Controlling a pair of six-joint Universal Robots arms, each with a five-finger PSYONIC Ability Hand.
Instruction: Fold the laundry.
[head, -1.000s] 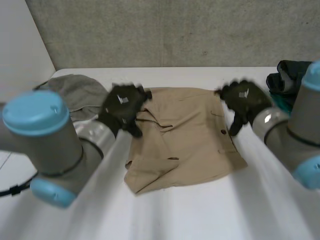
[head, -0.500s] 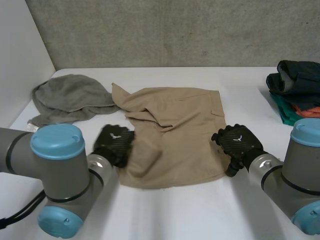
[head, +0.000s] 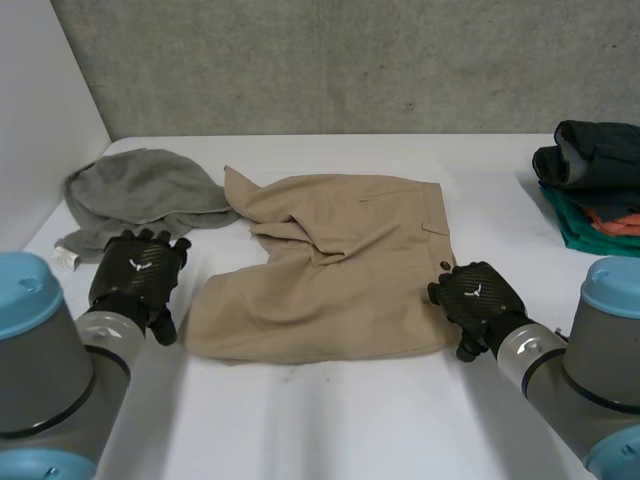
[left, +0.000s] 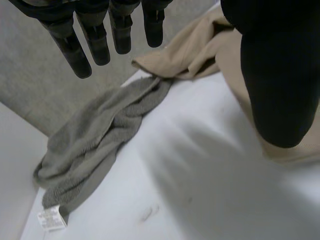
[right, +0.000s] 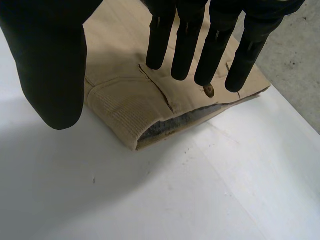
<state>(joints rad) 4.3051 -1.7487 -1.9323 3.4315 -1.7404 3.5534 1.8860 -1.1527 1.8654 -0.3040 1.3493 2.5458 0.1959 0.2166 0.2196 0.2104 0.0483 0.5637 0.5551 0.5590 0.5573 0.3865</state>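
Tan folded cotton shorts (head: 330, 270) lie mid-table on white table (head: 340, 420). Long axis runs L–R; buttoned waistband end is by right hand. Rumpled far-left corner touches crumpled grey towel (head: 135, 195). Bare table along near edge, also btwn shorts & stacked dark clothes (head: 590, 175). Left hand (head: 135, 282) is near shorts' near-left edge, fingers (left: 82, 55) straight, empty. Right hand (head: 475, 300) is at near-right corner, fingers (right: 185, 45) straight, gripping nothing.
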